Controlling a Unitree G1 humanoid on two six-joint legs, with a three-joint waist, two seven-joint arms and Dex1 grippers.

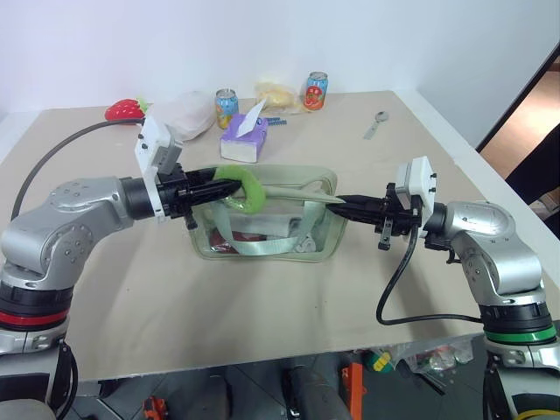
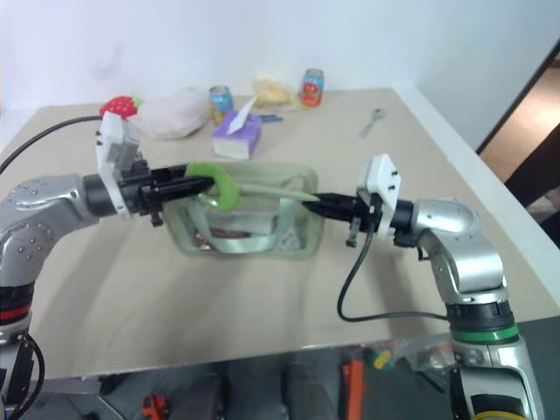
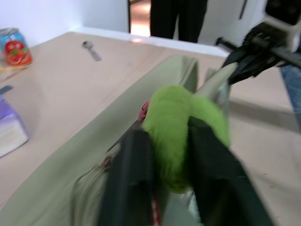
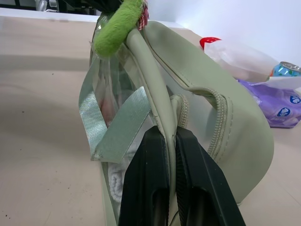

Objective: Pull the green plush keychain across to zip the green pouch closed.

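Note:
The green pouch (image 1: 262, 247) lies in the middle of the table, its clear side panel facing me. The green plush keychain (image 1: 248, 189) hangs at the pouch's top left end. My left gripper (image 1: 234, 186) reaches in level from the left and is opening around the keychain; in the left wrist view the plush (image 3: 174, 127) is between both fingers (image 3: 134, 169). My right gripper (image 1: 339, 200) comes in from the right and is shut on a pale green strip at the pouch's right end (image 4: 162, 108), which it pinches in the right wrist view (image 4: 170, 135).
Behind the pouch stand a purple tissue box (image 1: 245, 140), two drink cans (image 1: 227, 107) (image 1: 316, 90), a white plastic bag (image 1: 188, 112), a strawberry toy (image 1: 125, 109) and a yellow packet (image 1: 276, 94). A spoon (image 1: 376, 125) lies at the back right. A person's legs (image 3: 178, 19) stand beyond the table.

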